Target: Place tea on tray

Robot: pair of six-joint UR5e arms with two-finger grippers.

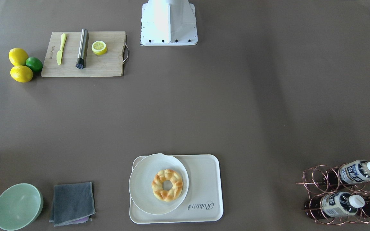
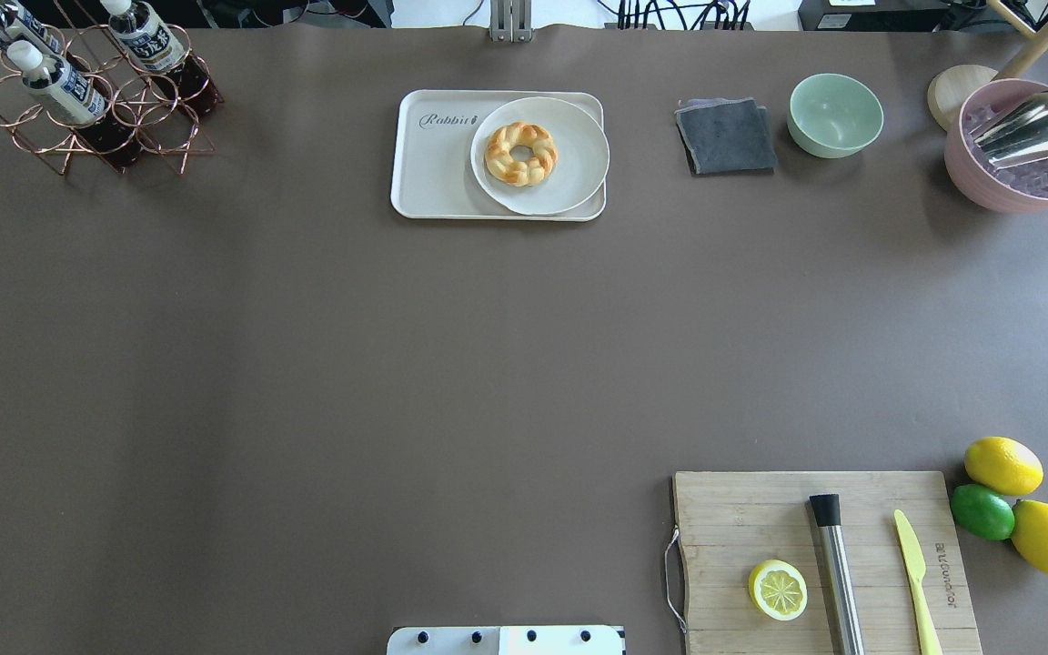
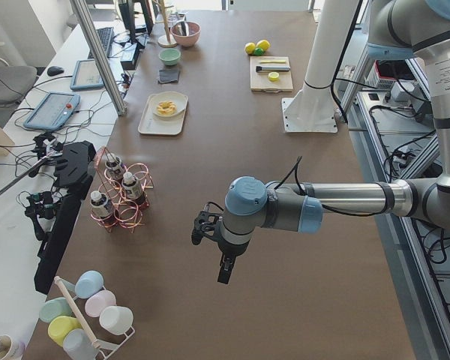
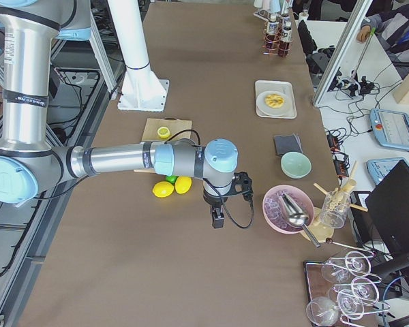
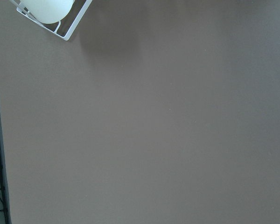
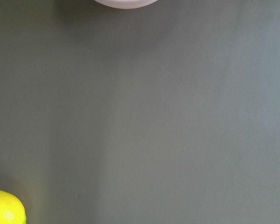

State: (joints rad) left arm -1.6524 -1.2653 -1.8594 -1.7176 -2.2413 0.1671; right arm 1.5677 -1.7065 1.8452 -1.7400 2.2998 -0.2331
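Note:
Three tea bottles (image 1: 360,171) with white caps lie in a copper wire rack (image 2: 51,136) at the table's far left corner in the overhead view. The cream "Rabbit" tray (image 1: 204,179) sits at the far middle (image 2: 433,173) and carries a round white plate (image 1: 143,183) with a ring-shaped bread (image 1: 167,185). My left gripper (image 3: 225,271) hangs above bare table, well short of the rack (image 3: 120,196). My right gripper (image 4: 218,219) hangs above the table between the lemons and the pink bowl. I cannot tell whether either is open or shut.
A wooden cutting board (image 2: 742,518) holds a lemon half, a steel muddler and a yellow knife. Two lemons and a lime (image 2: 983,511) lie beside it. A grey cloth (image 2: 726,136), a green bowl (image 2: 835,115) and a pink ice bowl (image 2: 1024,146) stand far right.

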